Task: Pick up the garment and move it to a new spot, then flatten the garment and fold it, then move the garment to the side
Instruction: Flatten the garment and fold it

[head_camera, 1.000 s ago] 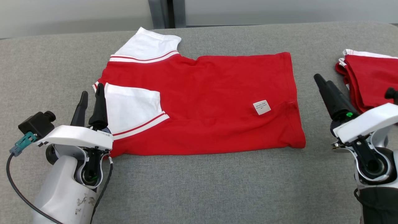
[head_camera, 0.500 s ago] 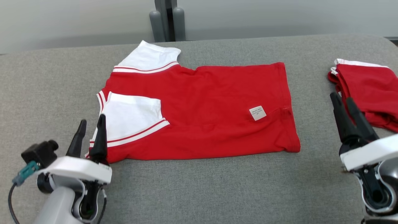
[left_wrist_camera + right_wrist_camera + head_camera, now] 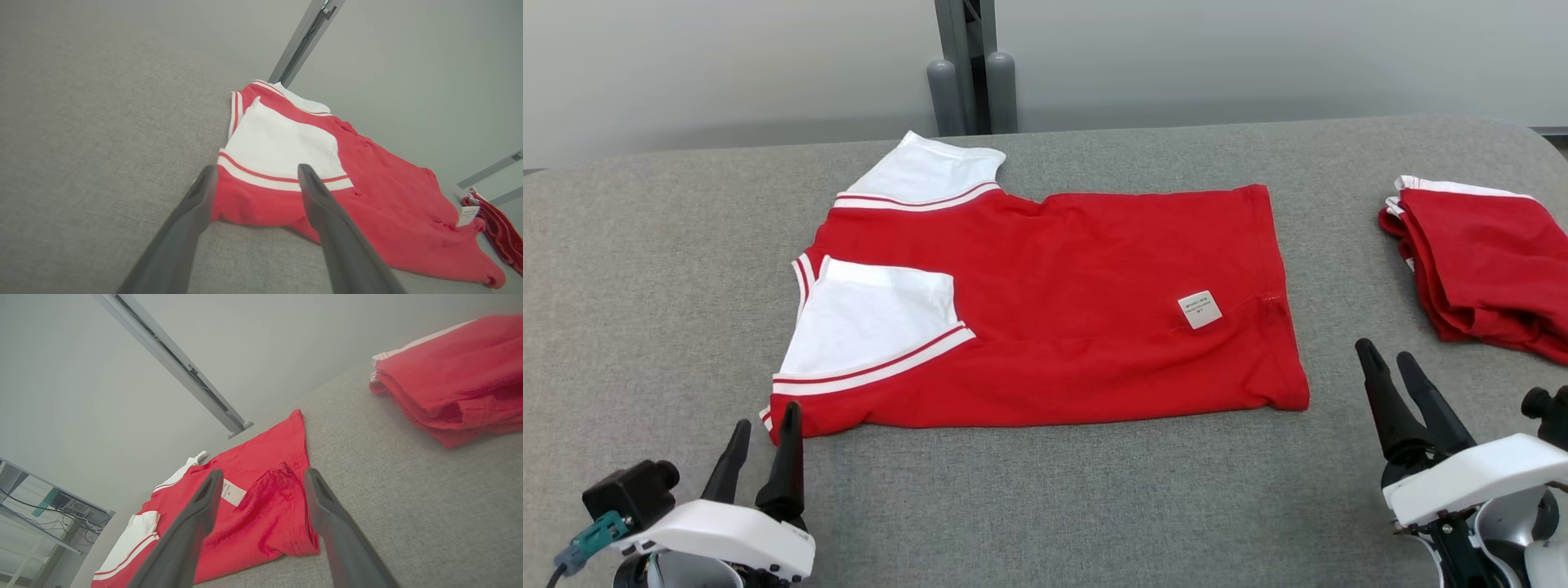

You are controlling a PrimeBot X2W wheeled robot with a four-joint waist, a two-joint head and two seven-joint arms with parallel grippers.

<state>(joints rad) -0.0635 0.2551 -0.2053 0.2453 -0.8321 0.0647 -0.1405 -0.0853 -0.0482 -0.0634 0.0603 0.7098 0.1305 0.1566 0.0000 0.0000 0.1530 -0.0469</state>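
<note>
The garment (image 3: 1054,302) is a red shirt with white sleeves, spread flat on the grey table (image 3: 645,286). Its near sleeve (image 3: 874,322) is folded onto the body, and a white tag (image 3: 1200,309) shows near the hem. My left gripper (image 3: 766,418) stands open just off the shirt's near left corner, holding nothing. In the left wrist view the left gripper (image 3: 257,168) points at that corner of the garment (image 3: 367,183). My right gripper (image 3: 1383,351) is open and empty, to the right of the hem. In the right wrist view the right gripper (image 3: 263,471) faces the hem of the garment (image 3: 265,506).
A folded stack of red clothes (image 3: 1486,261) lies at the table's right end, beyond my right gripper, and also shows in the right wrist view as the same stack (image 3: 449,384). A grey post (image 3: 968,82) stands behind the table's far edge, before a pale wall.
The head camera has tilted up, so the whole scene sits lower in the picture. Both grippers have drawn back toward the near edge; the left one has left the folded sleeve.
</note>
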